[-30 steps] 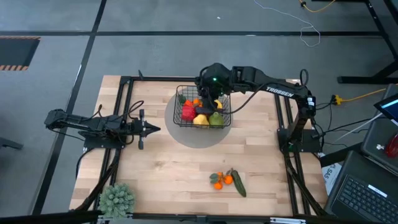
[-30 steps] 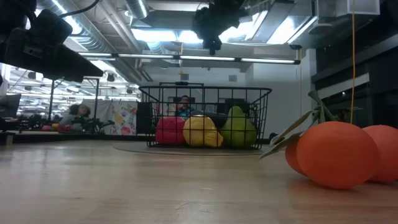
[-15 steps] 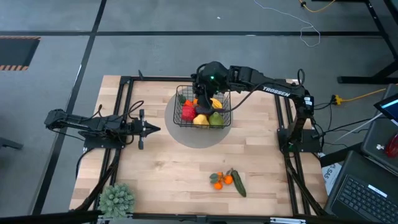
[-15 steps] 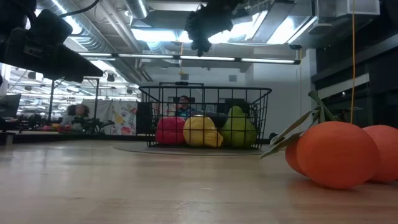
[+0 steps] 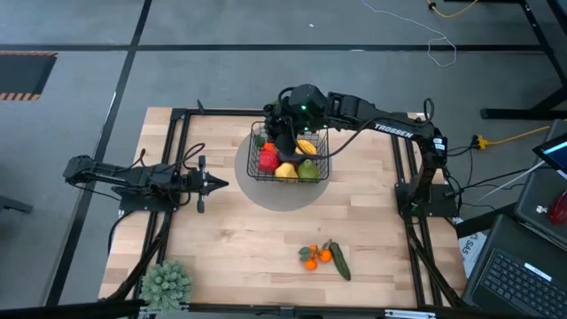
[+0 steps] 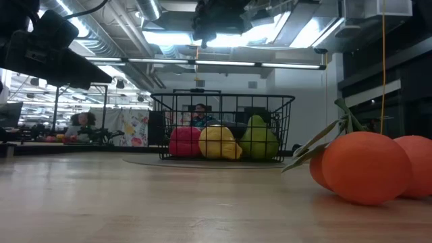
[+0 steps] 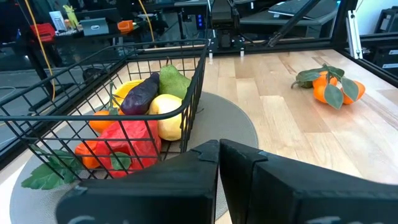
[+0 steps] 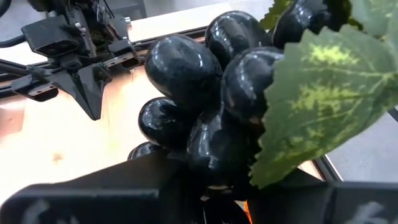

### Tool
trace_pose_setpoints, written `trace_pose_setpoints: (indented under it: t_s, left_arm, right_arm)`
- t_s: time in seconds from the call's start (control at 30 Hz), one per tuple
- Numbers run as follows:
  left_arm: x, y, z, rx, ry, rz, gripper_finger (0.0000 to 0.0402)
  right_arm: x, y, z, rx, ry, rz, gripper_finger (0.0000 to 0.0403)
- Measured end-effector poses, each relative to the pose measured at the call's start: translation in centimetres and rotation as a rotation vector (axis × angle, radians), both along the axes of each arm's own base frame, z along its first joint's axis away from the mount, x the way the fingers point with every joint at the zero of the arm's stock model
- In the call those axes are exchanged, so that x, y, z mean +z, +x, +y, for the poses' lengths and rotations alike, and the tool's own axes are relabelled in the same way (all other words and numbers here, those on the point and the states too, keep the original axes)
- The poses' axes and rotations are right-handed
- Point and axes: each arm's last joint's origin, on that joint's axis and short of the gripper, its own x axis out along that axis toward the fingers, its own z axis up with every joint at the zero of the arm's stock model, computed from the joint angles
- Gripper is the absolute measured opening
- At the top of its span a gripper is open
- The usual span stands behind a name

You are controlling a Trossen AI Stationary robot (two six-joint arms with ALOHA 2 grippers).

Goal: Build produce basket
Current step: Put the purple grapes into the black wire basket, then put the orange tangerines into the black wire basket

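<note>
Overhead, right gripper (image 5: 285, 133) clamped on the dark grapes (image 8: 205, 106), hanging above the far-left part of the basket (image 5: 321, 167), which apparently holds pepper, lemon and pear, oranges (image 5: 313, 258) lying near, left gripper (image 5: 213, 183) closed, empty, left of the basket.

Basket (image 5: 291, 156) set on mat (image 5: 282, 193), table centre-rear; produce inside. Oranges (image 5: 312, 257) w/ cucumber (image 5: 339, 263) laid near front edge; plant (image 5: 166, 284) at front-left corner.
</note>
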Motion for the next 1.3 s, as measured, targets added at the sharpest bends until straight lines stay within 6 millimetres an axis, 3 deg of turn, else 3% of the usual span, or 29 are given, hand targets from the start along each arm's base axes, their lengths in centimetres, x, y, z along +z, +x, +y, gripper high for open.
trace_pose_setpoints:
  t_s: [0.5,0.77,1.13,1.3]
  left_arm:
    - [0.0,0.0,0.0,0.0,-0.003,-0.001,0.0004]
    - [0.0,0.0,0.0,0.0,-0.003,0.0,0.0004]
    - [0.0,0.0,0.0,0.0,-0.004,0.0,0.0004]
    - [0.0,0.0,0.0,0.0,-0.004,0.0,0.0004]
  right_arm:
    - [-1.9,1.3,-0.4,-0.006,0.008,0.048,0.0094]
    - [-2.0,1.4,-0.8,-0.072,-0.074,0.06,0.0097]
    - [-2.0,1.4,-0.8,-0.093,-0.05,0.049,0.0184]
    - [-2.0,1.4,-0.8,-0.107,-0.032,0.046,0.0204]
